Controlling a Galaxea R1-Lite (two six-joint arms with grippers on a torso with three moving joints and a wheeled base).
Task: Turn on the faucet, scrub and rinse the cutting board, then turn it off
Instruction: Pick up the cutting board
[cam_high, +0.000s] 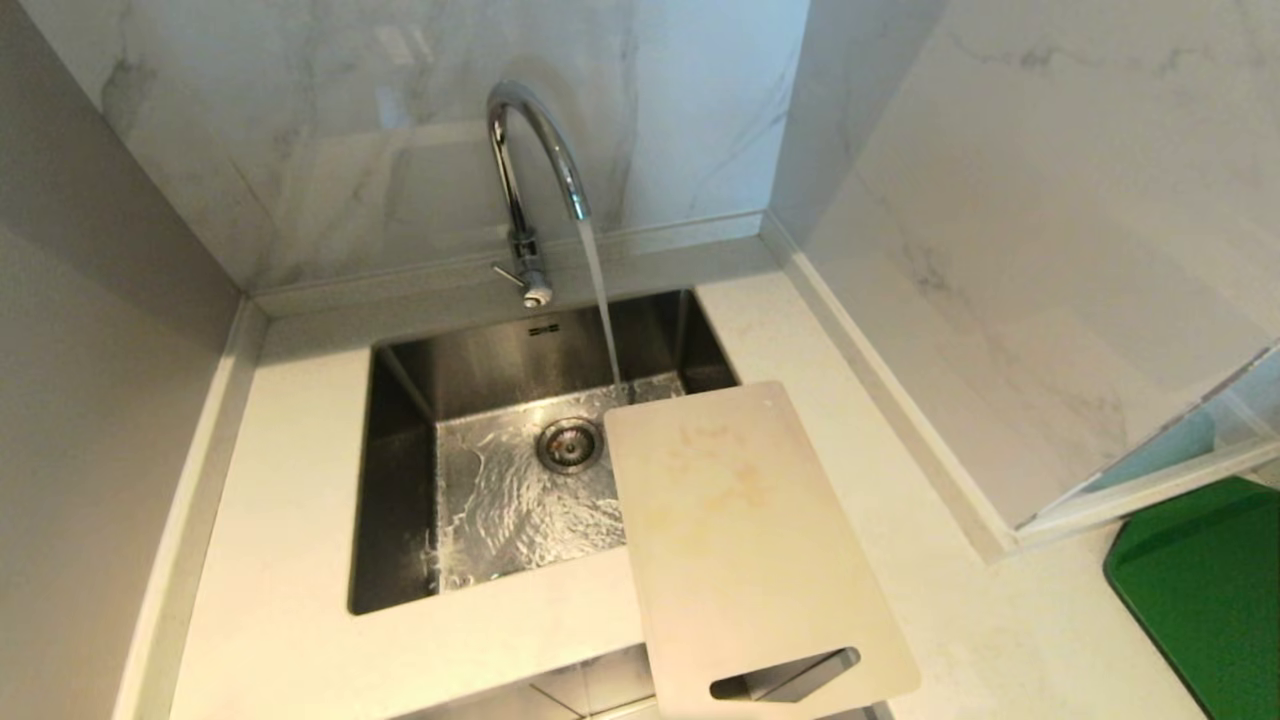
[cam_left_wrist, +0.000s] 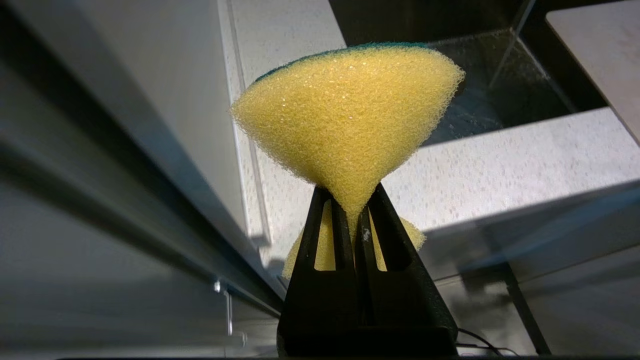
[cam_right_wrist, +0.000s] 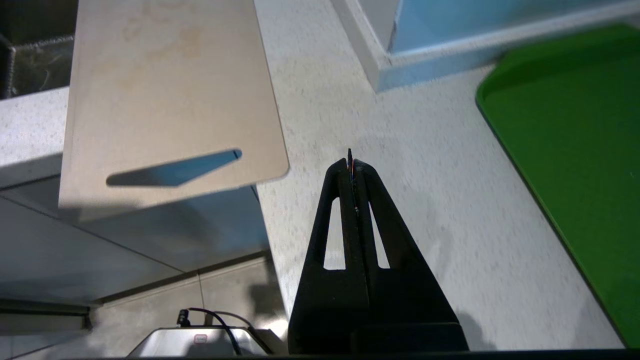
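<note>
The chrome faucet (cam_high: 527, 180) stands behind the steel sink (cam_high: 400, 480), and water runs from its spout into the basin. The cream cutting board (cam_high: 745, 540) lies across the sink's right front corner, its slot handle end jutting past the counter's front edge. It also shows in the right wrist view as the cutting board (cam_right_wrist: 165, 95). My left gripper (cam_left_wrist: 354, 200) is shut on a yellow sponge (cam_left_wrist: 350, 120) with a green scrub face, in front of the counter. My right gripper (cam_right_wrist: 351, 162) is shut and empty, raised near the counter's front, right of the board. Neither arm appears in the head view.
A dark green flat tray (cam_high: 1210, 590) lies on the counter at the far right, also seen as the tray (cam_right_wrist: 575, 125). Marble walls close in the back and right. A grey wall (cam_high: 90, 400) stands on the left. White counter (cam_high: 290, 560) surrounds the sink.
</note>
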